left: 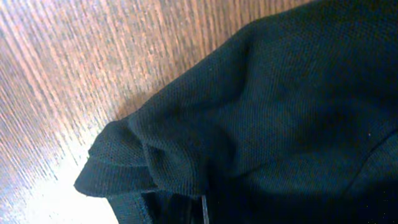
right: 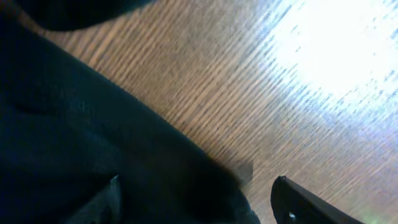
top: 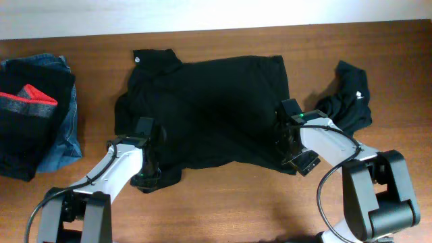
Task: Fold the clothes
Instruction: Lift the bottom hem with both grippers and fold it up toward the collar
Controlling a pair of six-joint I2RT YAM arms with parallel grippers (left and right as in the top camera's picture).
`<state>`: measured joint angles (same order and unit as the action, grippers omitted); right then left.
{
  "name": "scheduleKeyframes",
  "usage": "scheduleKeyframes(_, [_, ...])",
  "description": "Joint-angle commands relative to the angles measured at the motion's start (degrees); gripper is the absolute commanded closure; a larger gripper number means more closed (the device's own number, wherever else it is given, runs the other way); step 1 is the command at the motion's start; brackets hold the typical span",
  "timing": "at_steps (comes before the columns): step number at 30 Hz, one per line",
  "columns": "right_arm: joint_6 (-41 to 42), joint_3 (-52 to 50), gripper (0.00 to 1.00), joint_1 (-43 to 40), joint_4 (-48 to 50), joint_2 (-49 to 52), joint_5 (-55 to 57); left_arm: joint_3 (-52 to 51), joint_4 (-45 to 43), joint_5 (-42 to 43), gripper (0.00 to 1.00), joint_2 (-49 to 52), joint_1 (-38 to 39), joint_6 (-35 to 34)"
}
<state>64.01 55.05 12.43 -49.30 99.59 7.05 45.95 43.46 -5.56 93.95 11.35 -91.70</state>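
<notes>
As the black shirt point(top: 209, 108) lies spread for folding, the right gripper point(right: 199, 199) gapes astride its bottom hem, the left gripper point(top: 147, 174) closed on it.

At the left edge I see a striped black piece point(top: 30, 101) atop blue denim point(top: 67, 127), perhaps folded, on the wooden table point(top: 223, 206).

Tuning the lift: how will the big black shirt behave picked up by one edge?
Likely floppy: the black shirt lies flat, its corner bunched in soft folds. Probably light, given the thin knit. The rest would likely sag and drag on the table.
</notes>
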Motion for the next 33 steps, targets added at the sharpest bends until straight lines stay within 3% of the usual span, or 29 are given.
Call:
scheduleKeyframes(1, [-0.6,-1.7,0.15,0.3,0.0,1.2,-3.7,-4.7,-1.7,-7.8,1.0,5.4,-2.2,-3.1])
scheduleKeyframes(13, [-0.5,-3.8,0.18,5.3,9.5,1.2,-4.5,-4.7,-1.5,-7.7,0.99,5.4,-5.6,-5.2])
scheduleKeyframes(15, [-0.5,-5.0,0.34,5.7,11.2,1.2,-3.5,-4.7,-1.4,-7.8,0.99,5.4,-5.6,-5.2])
scheduleKeyframes(20, [-0.6,-5.4,0.96,5.4,11.6,1.2,-2.3,-4.7,-1.0,-7.8,0.99,5.4,-5.6,-5.1])
scheduleKeyframes(29, [-0.6,-3.7,0.96,4.8,5.3,-0.1,2.3,-4.5,4.4,-7.8,0.99,4.6,-5.6,-5.1])
scheduleKeyframes(33, [-0.9,1.8,0.96,3.6,-1.5,-3.2,2.7,-4.3,7.9,-7.8,0.99,-2.0,-5.6,-5.1])
